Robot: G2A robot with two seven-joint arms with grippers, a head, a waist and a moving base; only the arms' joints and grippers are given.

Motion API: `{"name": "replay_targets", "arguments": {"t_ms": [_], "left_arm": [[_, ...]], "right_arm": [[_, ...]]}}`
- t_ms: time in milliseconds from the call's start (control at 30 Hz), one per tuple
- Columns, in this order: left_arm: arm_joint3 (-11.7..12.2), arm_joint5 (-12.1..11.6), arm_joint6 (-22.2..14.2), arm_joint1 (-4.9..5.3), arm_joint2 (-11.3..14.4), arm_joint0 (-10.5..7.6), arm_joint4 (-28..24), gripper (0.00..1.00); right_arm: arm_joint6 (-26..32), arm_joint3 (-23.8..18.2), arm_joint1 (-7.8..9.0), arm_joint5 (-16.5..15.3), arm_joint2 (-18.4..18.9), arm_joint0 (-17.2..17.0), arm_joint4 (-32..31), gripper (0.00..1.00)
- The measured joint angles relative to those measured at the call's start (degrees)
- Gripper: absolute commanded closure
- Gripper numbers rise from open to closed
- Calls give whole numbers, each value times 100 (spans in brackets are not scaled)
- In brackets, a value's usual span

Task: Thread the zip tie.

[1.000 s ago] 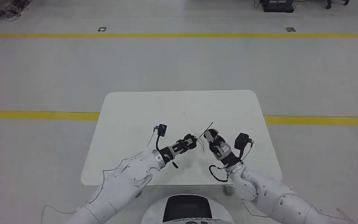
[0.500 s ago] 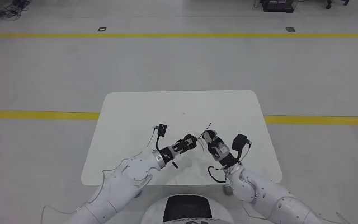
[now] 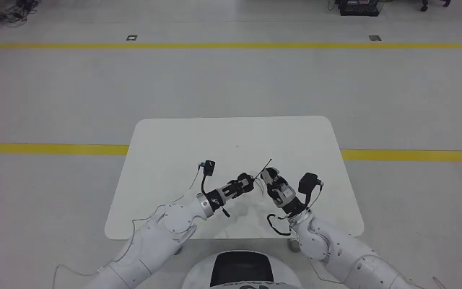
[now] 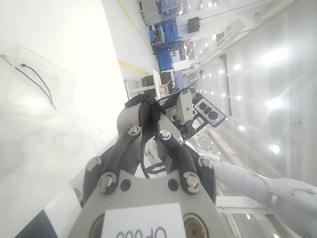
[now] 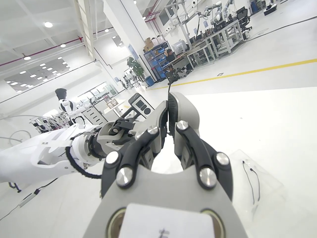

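- Arms [image 3: 164, 225]: smooth white shells, with a black ribbed cable [image 5: 76, 165] looped at each wrist.
- Left gripper [image 4: 148, 111]: grey metal fingers, black link bars, round silver screws [image 4: 106, 180].
- Right gripper [image 5: 170, 105]: same build, with a white printed label [image 5: 171, 224] on its base.

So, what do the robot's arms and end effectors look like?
The left arm and right arm are smooth white shells with black cables at the wrists. The left end effector and right end effector have grey fingers, black pads, black linkages with silver pins, and a white label.
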Motion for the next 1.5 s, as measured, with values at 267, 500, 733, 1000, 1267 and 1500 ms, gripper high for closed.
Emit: {"name": "replay_targets", "arguments": {"t_ms": [267, 500, 733, 1000, 1267, 1500], "left_arm": [[0, 0, 0, 0, 0, 0, 0, 100], [0, 0, 0, 0, 0, 0, 0, 100], [0, 0, 0, 0, 0, 0, 0, 100], [0, 0, 0, 0, 0, 0, 0, 100], [0, 0, 0, 0, 0, 0, 0, 100], [0, 0, 0, 0, 0, 0, 0, 100]], "right_arm": [[139, -3, -86, -29, 186, -111, -90, 100], [220, -18, -146, -28, 305, -193, -165, 100], [281, -61, -192, -28, 357, -256, -233, 100], [360, -31, -220, -28, 396, -295, -240, 100], [407, -44, -233, -28, 403, -323, -219, 100], [485, -3, -231, -28, 419, -342, -205, 100]]}}
